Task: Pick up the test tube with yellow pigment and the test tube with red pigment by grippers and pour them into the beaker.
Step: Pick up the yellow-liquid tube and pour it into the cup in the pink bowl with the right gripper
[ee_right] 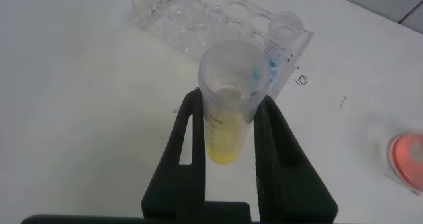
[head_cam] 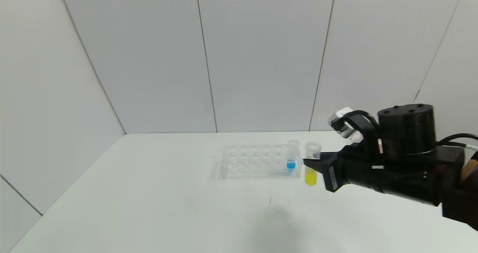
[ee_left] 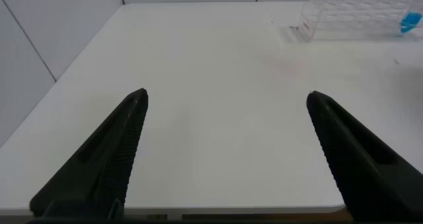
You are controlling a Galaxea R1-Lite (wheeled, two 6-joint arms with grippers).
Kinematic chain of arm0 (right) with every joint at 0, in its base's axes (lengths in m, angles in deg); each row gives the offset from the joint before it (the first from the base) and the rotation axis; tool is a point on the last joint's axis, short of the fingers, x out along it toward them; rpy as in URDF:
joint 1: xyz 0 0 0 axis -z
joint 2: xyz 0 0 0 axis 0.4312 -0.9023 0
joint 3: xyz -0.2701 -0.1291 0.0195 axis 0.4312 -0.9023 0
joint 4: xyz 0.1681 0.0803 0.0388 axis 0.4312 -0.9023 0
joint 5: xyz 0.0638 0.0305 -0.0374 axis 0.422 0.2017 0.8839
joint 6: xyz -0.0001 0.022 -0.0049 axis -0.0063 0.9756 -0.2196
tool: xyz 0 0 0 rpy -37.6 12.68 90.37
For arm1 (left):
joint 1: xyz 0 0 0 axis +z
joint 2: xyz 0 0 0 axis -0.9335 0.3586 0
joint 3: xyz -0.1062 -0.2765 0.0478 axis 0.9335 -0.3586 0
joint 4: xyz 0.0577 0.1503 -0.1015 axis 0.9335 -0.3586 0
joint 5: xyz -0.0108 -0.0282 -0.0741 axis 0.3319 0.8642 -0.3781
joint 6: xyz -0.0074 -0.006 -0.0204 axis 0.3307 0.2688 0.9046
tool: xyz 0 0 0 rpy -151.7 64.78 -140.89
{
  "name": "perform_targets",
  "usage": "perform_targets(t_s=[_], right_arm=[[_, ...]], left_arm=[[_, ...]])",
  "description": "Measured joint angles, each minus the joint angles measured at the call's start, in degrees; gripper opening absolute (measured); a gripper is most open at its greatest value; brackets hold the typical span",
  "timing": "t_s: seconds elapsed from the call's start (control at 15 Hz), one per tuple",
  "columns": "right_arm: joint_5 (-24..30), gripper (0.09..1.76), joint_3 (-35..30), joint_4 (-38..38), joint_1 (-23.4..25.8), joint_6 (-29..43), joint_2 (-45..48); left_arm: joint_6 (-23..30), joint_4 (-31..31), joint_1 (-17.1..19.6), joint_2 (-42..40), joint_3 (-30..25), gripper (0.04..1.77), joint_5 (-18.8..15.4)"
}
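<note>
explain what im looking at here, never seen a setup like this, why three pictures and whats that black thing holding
This is a two-armed robot working at a white table. The three pictures show one moment from three cameras: one on the robot's head looking down at the table, and one on each wrist looking along that arm's fingers.

In the head view the black shape is the right gripper. It is shut on the test tube with yellow pigment, held upright beside a clear plastic tube rack. The right wrist view shows the same tube clamped between the two black fingers.

One tube with blue liquid stands in the rack. A beaker with pink-red liquid sits at the edge of the right wrist view.

The left gripper is open over bare table, holding nothing.
</note>
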Motion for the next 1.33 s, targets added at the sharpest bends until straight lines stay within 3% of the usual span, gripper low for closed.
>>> perform_targets(t_s=[0.4, 0.53, 0.93, 1.13, 1.33], right_arm=[[30.93, 0.49, -4.66, -0.84, 25.70, -10.13, 5.74], [36.93, 0.49, -3.39, -0.90, 33.01, -12.86, 4.58], [42.92, 0.49, 10.63, -5.66, 45.18, -16.02, -4.95], [44.40, 0.49, 21.94, -17.26, 48.98, -21.81, -9.78], [44.73, 0.49, 32.38, -31.44, 52.22, -35.12, -14.67]], left_arm=[[0.00, 0.00, 0.00, 0.00, 0.00, 1.72, 0.00], [0.00, 0.00, 0.00, 0.00, 0.00, 1.72, 0.02], [0.00, 0.00, 0.00, 0.00, 0.00, 1.72, 0.02], [0.00, 0.00, 0.00, 0.00, 0.00, 1.72, 0.02], [0.00, 0.00, 0.00, 0.00, 0.00, 1.72, 0.02]])
